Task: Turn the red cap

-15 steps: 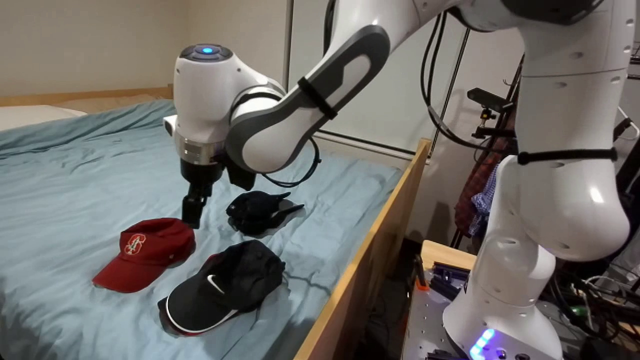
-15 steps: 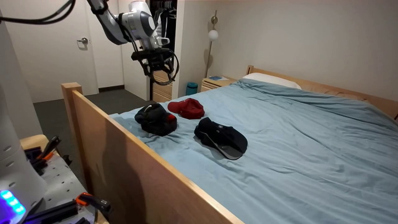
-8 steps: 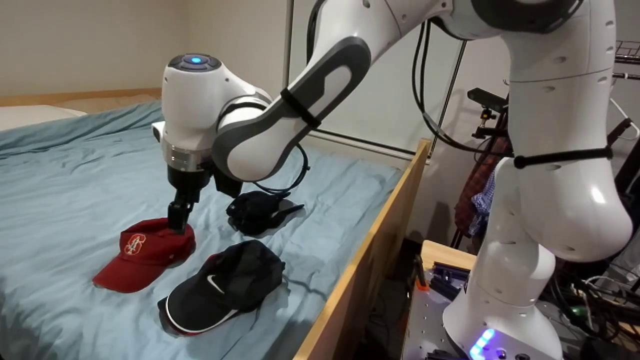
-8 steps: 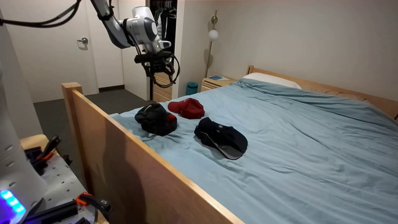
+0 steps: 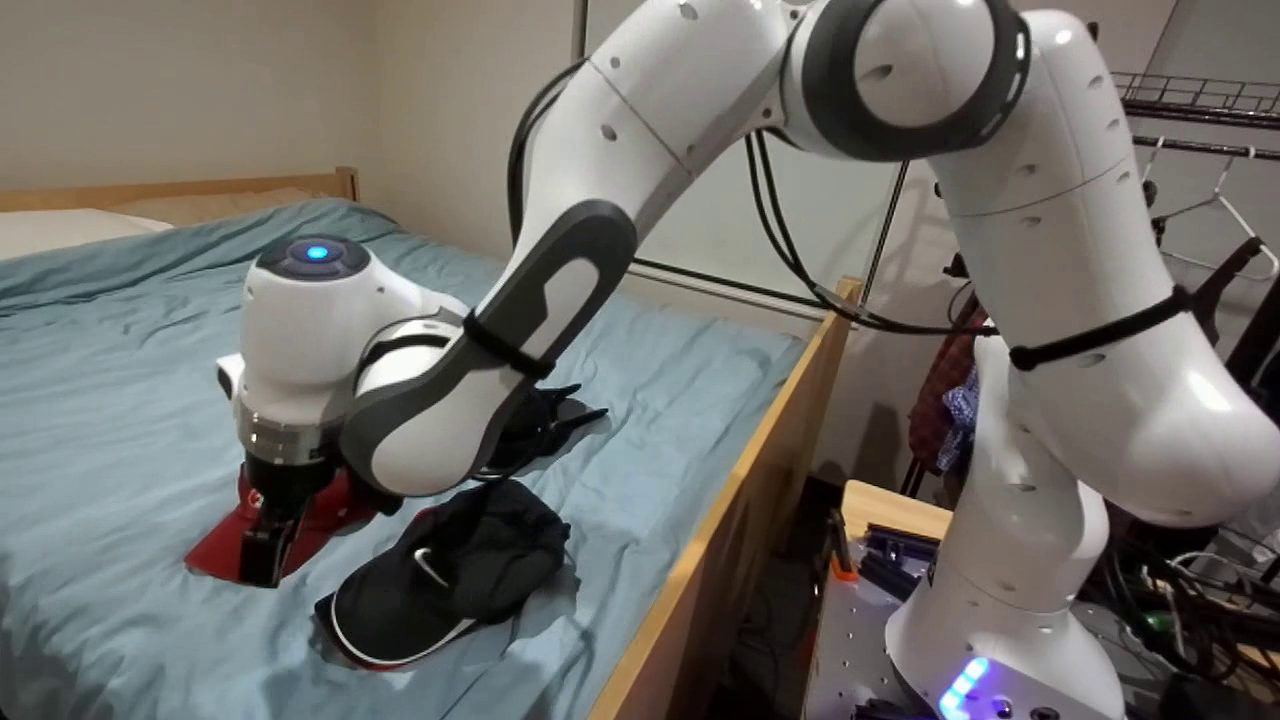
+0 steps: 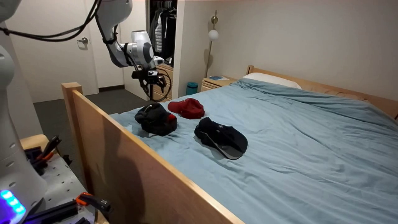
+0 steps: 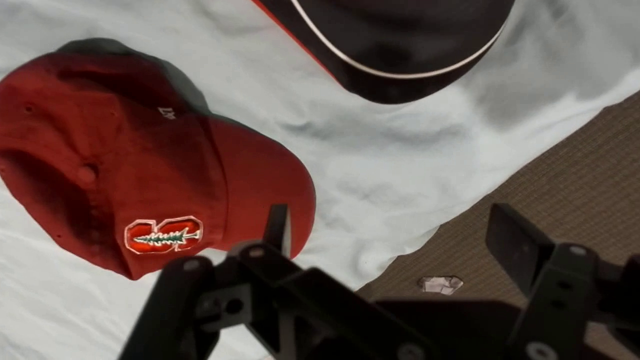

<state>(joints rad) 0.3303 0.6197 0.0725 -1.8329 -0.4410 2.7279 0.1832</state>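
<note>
at the left of the wrist view, a red cap (image 7: 160,167) lies crown up on a blue bed sheet (image 6: 295,161), its brim pointing right and a white-edged emblem (image 7: 164,235) with a small green tree on its front. along the bottom of that view, the fingers (image 7: 517,247) are spread wide apart; the left one overlaps the brim's end from this angle. an exterior view shows them above and left of the red cap, apart from it.

a black cap (image 5: 450,580) with a white swoosh sits near the red cap, at the lower centre of an exterior view. a dark cap (image 6: 222,137), grey showing at its brim, lies right of both in another angle, around mid-frame. a white robot arm (image 5: 670,100) arches from lower right to lower left, hiding part of the red cap. farther off are a wooden headboard (image 6: 136,161), a white pillow (image 6: 272,80) and a globe lamp (image 6: 213,35).
</note>
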